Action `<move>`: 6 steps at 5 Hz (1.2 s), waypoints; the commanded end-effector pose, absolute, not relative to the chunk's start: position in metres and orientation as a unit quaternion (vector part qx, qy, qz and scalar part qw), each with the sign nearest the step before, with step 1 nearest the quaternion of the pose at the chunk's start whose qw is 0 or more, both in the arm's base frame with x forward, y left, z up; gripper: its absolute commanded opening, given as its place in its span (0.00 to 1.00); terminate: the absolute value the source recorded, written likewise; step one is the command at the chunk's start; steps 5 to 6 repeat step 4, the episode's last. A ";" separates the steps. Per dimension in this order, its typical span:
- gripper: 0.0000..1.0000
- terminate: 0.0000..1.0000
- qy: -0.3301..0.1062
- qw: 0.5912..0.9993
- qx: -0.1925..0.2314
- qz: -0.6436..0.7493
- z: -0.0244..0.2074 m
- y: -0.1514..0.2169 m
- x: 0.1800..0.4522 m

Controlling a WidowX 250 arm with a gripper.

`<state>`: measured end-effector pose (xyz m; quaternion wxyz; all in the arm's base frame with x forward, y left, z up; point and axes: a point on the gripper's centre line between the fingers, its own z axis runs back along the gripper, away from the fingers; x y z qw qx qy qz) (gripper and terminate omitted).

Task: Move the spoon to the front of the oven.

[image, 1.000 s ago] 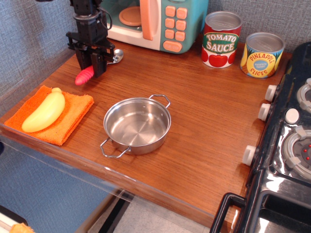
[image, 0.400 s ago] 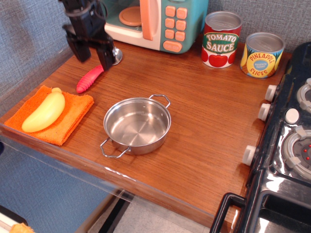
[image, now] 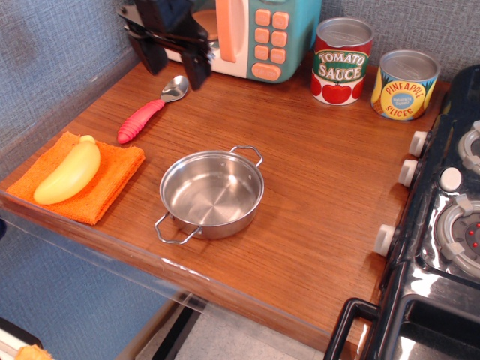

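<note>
Spoon (image: 151, 111) lies free on the counter (image: 315, 172), bowl toward the oven (image: 247, 34), handle running down-left. Your tool (image: 174, 66) hangs spread and empty just above the bowl; you'd drop down-left to regrasp.

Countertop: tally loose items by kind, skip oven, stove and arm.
Cans: 2, tomato sauce and pineapple slices
Pot: 1
Spoon: 1
Banana: 1
Cloth: 1
Total: 6
</note>
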<state>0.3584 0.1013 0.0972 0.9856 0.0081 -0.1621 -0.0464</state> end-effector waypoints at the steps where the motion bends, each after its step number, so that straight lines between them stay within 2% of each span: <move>1: 1.00 0.00 -0.136 0.990 0.028 -0.017 0.110 0.087 0.352; 3: 1.00 0.00 -0.121 0.992 0.045 -0.003 0.107 0.083 0.350; 4: 1.00 1.00 -0.121 0.992 0.045 -0.003 0.107 0.083 0.350; 6: 1.00 1.00 -0.121 0.992 0.045 -0.003 0.107 0.083 0.350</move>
